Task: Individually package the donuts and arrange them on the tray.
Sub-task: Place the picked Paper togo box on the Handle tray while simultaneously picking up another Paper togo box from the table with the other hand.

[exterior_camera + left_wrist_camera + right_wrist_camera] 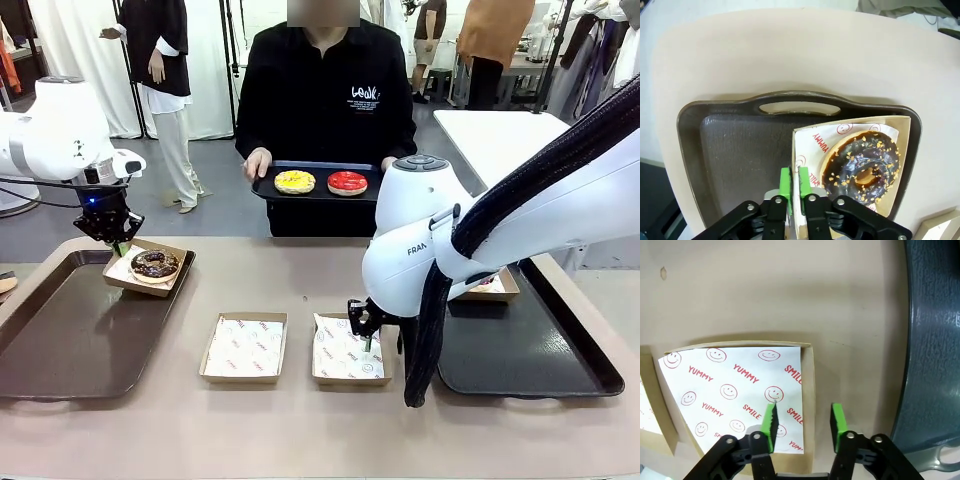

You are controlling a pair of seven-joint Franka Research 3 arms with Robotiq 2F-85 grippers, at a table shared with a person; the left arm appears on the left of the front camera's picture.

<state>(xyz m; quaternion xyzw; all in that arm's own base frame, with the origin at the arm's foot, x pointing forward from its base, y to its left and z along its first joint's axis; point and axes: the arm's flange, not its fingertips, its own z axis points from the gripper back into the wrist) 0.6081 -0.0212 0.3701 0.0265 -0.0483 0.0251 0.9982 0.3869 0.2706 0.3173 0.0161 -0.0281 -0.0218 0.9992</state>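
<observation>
**Front view.** Your left gripper (pixel 118 244) is at the far corner of the shallow brown cardboard box (pixel 128 281) that holds the dark iced ring donut with pale sprinkles (pixel 155 264). That box sits at the far right corner of the dark brown plastic tray (pixel 60 340) on your left. On the beige table (pixel 300 280), two more paper-lined cardboard boxes lie side by side: the left empty box (pixel 245 347) and the right empty box (pixel 343 352). Your right gripper (pixel 366 340) is low at that second box's right edge. Across the table, the person (pixel 325 90) holds a dark serving tray (pixel 320 196). On it, the yellow iced ring donut (pixel 295 181) and the glossy red iced ring donut (pixel 347 183) lie next to each other.

**Left wrist view.** Your left gripper (pixel 794 172) is clenched. Its green pads (pixel 785 181) pinch the wall of the cardboard box (pixel 904 150) between them. The sprinkled donut (pixel 861 165) lies on the printed paper just beside them, untouched. The box is in the corner of the brown tray (pixel 740 145).

**Right wrist view.** Your right gripper (pixel 804 412) is closing and its pads (pixel 771 420) stand partly apart. They straddle the side wall of the right empty box (pixel 809 375), one over the smiley-printed paper and one over bare table. Neither pad touches the wall.
</observation>
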